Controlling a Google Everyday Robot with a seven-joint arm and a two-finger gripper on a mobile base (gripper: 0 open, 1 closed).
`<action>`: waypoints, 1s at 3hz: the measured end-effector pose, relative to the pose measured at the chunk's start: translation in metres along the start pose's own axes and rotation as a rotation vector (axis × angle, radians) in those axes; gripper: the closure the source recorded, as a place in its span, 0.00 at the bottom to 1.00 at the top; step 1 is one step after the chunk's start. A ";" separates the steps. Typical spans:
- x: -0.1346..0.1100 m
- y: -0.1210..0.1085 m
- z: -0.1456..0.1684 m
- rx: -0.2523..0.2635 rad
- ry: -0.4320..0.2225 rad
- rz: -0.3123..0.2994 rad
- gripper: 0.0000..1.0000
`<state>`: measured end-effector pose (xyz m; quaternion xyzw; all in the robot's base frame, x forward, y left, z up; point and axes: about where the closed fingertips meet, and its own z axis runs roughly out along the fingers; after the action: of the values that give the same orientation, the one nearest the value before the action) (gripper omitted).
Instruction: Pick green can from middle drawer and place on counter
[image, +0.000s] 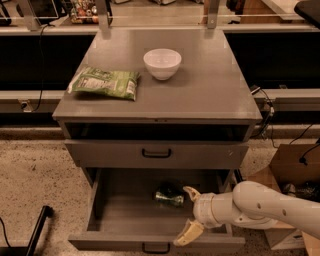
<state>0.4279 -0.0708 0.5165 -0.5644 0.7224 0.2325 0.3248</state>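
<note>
Your unit's arm (272, 206) is a smooth white shell, rounded and tubular, with a few small dark dots along the forearm and a ringed white wrist collar (212, 210). The gripper (189, 213), above the right front of the middle drawer (125, 217), has two curved tan fingers (188, 233), spread apart.

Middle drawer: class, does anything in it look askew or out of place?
Yes: the green can lies on its side near the middle of the open middle drawer, not upright. The gripper, fingers spread, hovers over the drawer near its front edge, short of the can. Nothing looks spilled or damaged.
</note>
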 end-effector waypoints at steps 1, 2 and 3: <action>0.016 -0.019 0.031 0.029 -0.013 0.061 0.00; 0.034 -0.045 0.061 0.059 -0.003 0.117 0.00; 0.055 -0.078 0.068 0.115 -0.004 0.177 0.00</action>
<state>0.5091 -0.0796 0.4325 -0.4782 0.7810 0.2194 0.3364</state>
